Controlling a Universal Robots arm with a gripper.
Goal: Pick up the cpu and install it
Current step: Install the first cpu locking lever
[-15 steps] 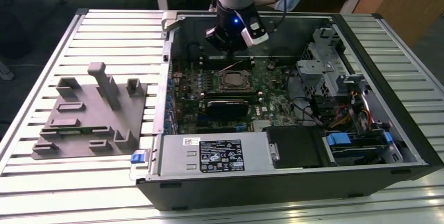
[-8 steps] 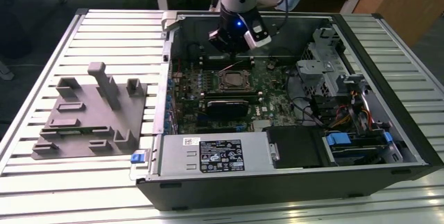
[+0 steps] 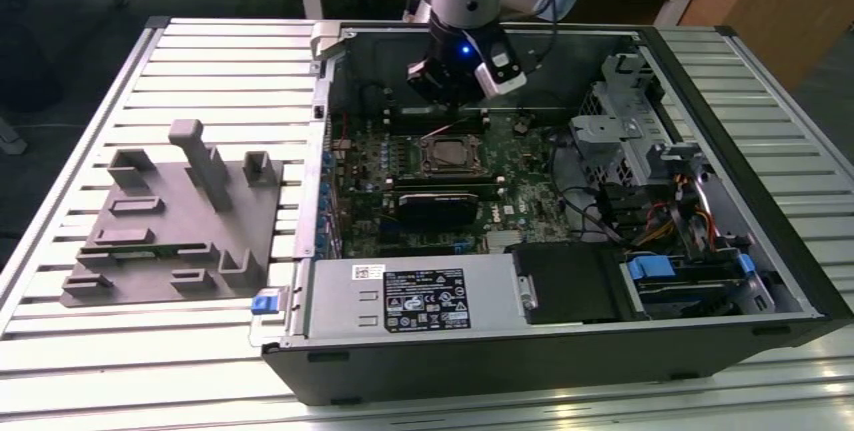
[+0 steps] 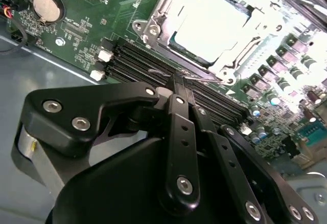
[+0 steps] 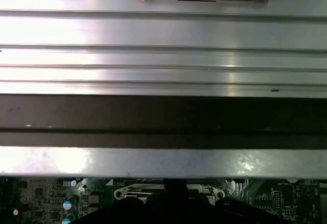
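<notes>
Inside the open computer case [image 3: 561, 346] on the slatted metal surface [image 3: 80, 151], we see the cpu [image 4: 212, 22] lying in the motherboard socket [image 4: 153, 17], its silvery top facing up. The hand [image 4: 176, 78] hangs just beside the socket above the memory slots [image 4: 133, 63], its fingers pressed together, holding nothing.

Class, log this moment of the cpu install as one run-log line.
claw: shut, empty, above the memory slots | cpu: seated in motherboard socket | computer case: open
</notes>
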